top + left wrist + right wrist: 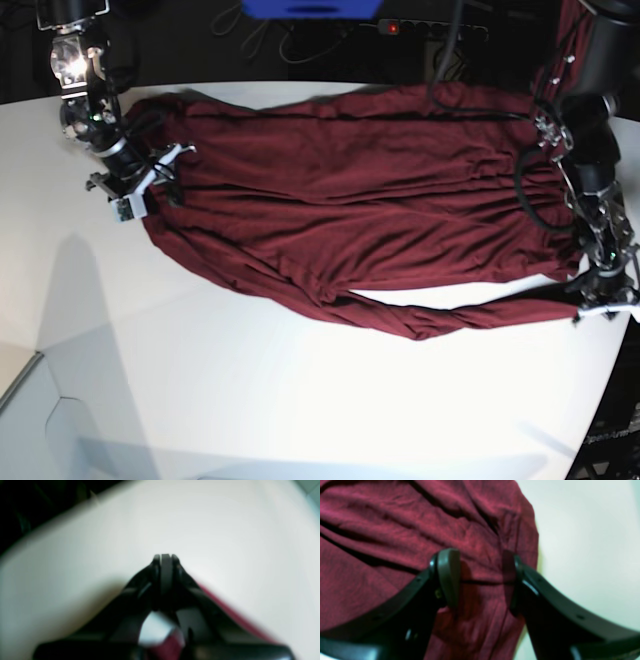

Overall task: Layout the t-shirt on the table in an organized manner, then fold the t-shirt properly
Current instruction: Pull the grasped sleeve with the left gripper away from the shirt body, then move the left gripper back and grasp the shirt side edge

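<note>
The dark maroon t-shirt (350, 210) lies spread crosswise over the white table (250, 380), wrinkled, with a twisted strip along its near edge running right. My left gripper (600, 300) sits at that strip's right end. In the left wrist view the left gripper (165, 557) is shut, tips together, and the t-shirt (235, 615) shows between and under the fingers over the table (225, 530). My right gripper (135, 195) rests at the shirt's left end. In the right wrist view the right gripper (482, 580) is open, its fingers astride a fold of the t-shirt (395, 530).
A power strip (430, 25) with a red light, cables and a blue object (310, 8) lie beyond the table's far edge. The table's curved rim (610, 400) runs close to the left gripper. Bare tabletop (590, 542) shows beside the shirt's left end.
</note>
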Tool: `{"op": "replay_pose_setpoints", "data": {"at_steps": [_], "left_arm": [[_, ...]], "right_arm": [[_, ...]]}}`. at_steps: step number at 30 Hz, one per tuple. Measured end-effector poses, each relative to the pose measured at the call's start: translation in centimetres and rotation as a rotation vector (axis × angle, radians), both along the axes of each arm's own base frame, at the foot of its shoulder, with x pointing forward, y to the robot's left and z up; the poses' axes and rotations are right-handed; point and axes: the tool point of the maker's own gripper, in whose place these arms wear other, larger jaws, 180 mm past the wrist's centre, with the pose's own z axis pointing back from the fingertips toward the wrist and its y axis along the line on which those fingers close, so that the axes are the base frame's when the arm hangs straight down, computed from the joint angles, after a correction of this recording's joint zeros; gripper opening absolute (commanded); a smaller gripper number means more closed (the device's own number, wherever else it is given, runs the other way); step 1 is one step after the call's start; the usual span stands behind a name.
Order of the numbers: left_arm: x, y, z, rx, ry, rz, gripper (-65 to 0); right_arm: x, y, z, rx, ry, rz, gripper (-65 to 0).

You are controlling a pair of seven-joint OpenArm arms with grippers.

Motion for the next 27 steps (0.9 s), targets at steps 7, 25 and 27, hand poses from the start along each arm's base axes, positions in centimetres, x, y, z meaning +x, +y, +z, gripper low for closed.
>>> {"op": "replay_pose_setpoints", "data": {"at_steps": [7,25,27], "left_arm": [[4.3,-4.3,9.7,0.169,-0.136,-0.166,-64.9],[5.1,-14.9,15.2,0.309,-0.265,-0.400,-64.9],[4.0,-14.4,12.5,0.295,-0.203,-0.394,-64.9]], "right_arm": [[-0.1,0.0,0.0,0.001,0.002,0.000,-36.9],[-0.1,0.0,0.0,0.001,0.000,-0.002,-36.9],[-0.1,0.0,0.0,0.001,0.000,-0.002,-36.9]]}}
